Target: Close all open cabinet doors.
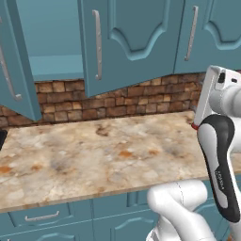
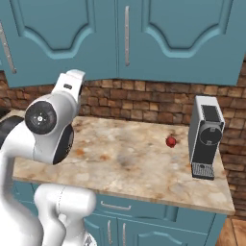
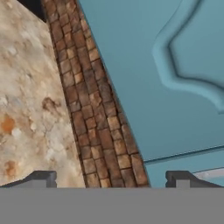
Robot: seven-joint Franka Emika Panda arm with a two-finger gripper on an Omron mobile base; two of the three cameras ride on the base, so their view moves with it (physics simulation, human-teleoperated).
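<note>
Two teal cabinet doors stand open above the counter. One cabinet door (image 1: 16,70) at the far left is swung well out, baring the cabinet's inside (image 1: 54,42). The cabinet door (image 1: 129,42) beside it, with its silver bar handle (image 1: 97,44), hangs ajar and its lower edge juts forward. Further right, a door (image 1: 212,33) lies flush. My gripper (image 3: 111,178) is open with nothing between its fingertips (image 3: 43,177). It faces the brick wall and the bottom of an arched door panel (image 3: 175,65). The white hand (image 1: 212,92) hovers over the counter's right part.
The speckled stone counter (image 1: 94,150) runs beneath the cabinets, backed by a brick wall (image 1: 141,96). A grey coffee machine (image 2: 206,137) and a small red fruit (image 2: 170,141) sit at its right end. Teal drawers (image 1: 42,216) lie below the counter edge.
</note>
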